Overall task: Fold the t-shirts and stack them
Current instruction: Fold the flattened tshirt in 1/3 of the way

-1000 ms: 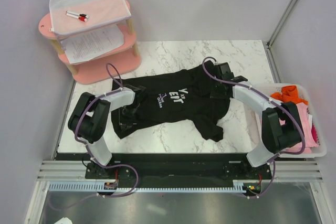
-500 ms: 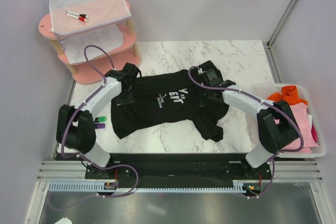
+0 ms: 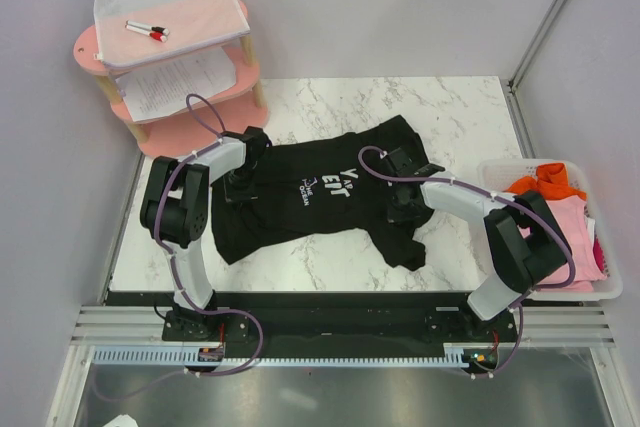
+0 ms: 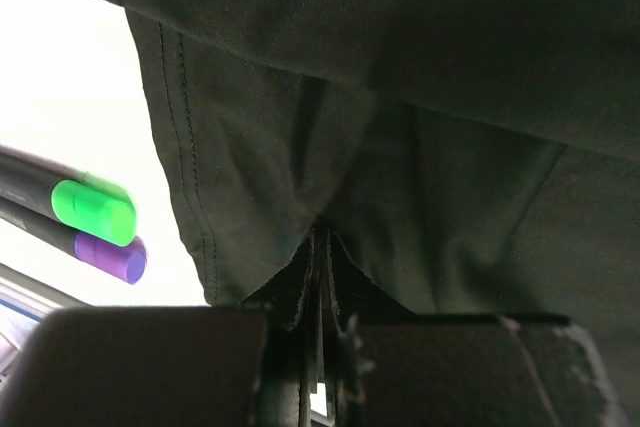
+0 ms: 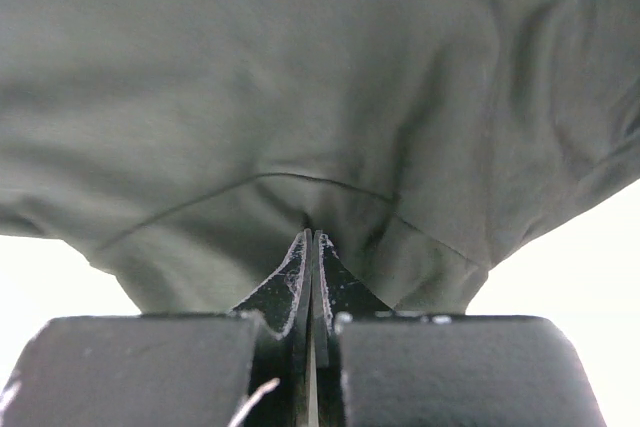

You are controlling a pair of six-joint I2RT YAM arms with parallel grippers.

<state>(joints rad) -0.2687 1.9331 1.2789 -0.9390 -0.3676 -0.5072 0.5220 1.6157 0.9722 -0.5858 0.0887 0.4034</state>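
A black t-shirt [image 3: 320, 209] with white chest lettering lies spread on the marble table [image 3: 460, 107]. My left gripper [image 3: 238, 187] sits at the shirt's left side. In the left wrist view it [image 4: 320, 237] is shut, with dark cloth [image 4: 420, 97] puckered at its tips. My right gripper [image 3: 403, 209] rests on the shirt's right part. In the right wrist view it [image 5: 312, 237] is shut on a pinch of the same cloth [image 5: 300, 77]. An orange t-shirt [image 3: 548, 179] and a pink t-shirt [image 3: 572, 217] lie crumpled in the white basket [image 3: 600, 292] at the right.
A pink tiered shelf [image 3: 190, 127] stands at the back left with paper sheets [image 3: 175, 82] and pens [image 3: 147, 30] on it. A green-capped marker [image 4: 95, 212] and a purple-capped marker [image 4: 122, 259] lie on the table just left of the shirt's edge.
The left gripper went from the shirt's near-left part to its left side. The right gripper came in from the far right corner toward the near side and shut on the cloth.
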